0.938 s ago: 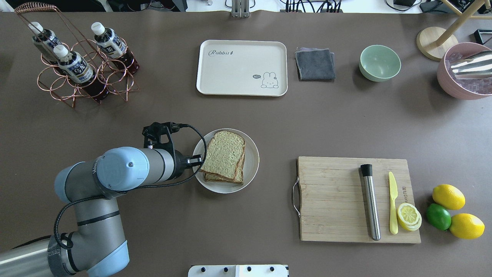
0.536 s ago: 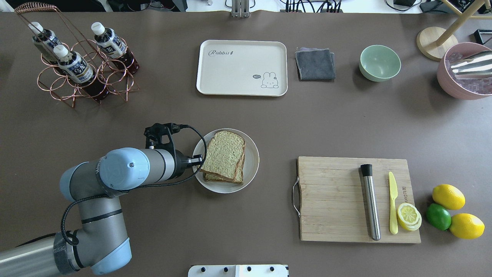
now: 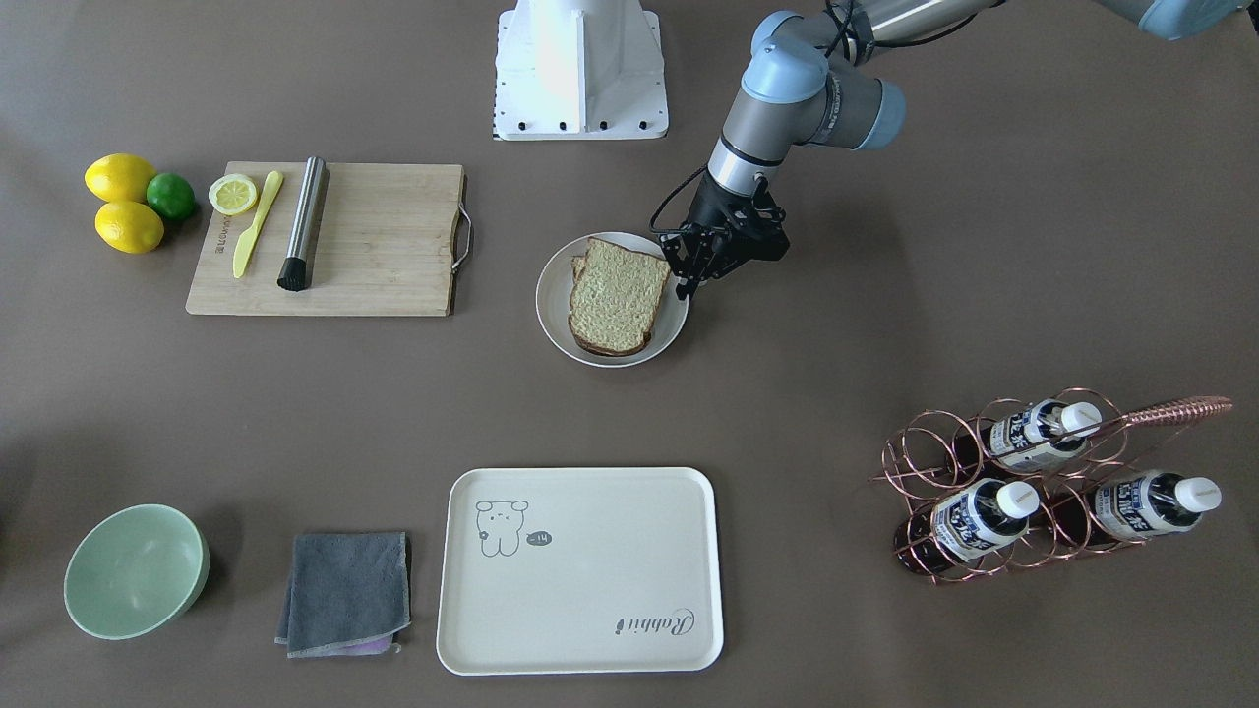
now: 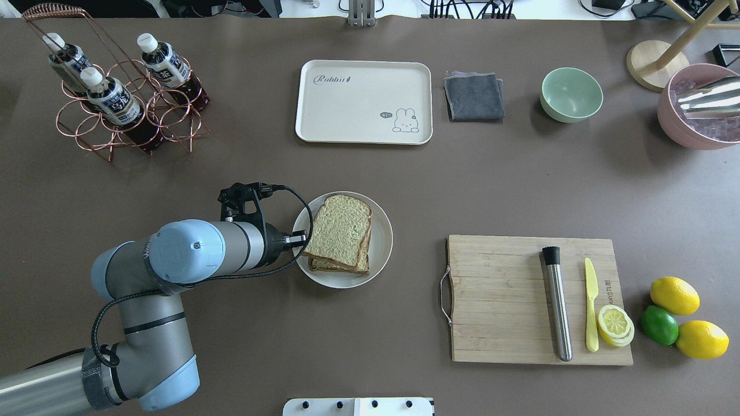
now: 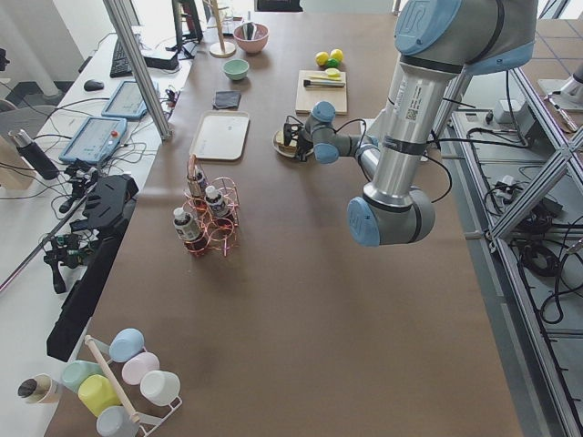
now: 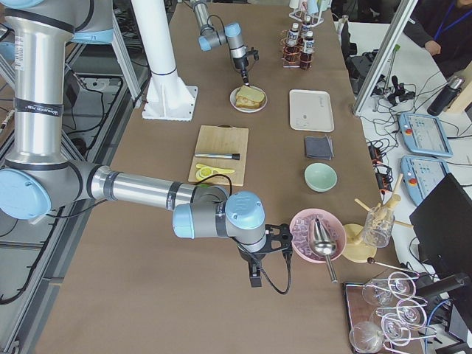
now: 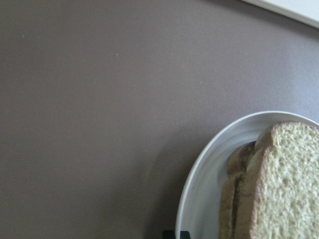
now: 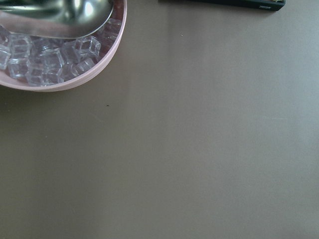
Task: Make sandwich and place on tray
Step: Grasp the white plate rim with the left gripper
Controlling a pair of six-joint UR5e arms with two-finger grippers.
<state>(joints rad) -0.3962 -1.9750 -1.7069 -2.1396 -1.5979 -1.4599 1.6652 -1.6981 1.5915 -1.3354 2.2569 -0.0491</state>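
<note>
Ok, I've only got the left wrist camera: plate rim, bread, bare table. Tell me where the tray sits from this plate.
Observer: The tray lies past the plate, farther from the robot, with nothing on it.
Operator: Now say what's beside the tray.
Observer: A folded grey cloth lies on its right as the robot faces, then a green bowl.
Operator: And give me the right hand.
Observer: The right hand hangs far off, near the pink ice bowl; it is wide open.
</note>
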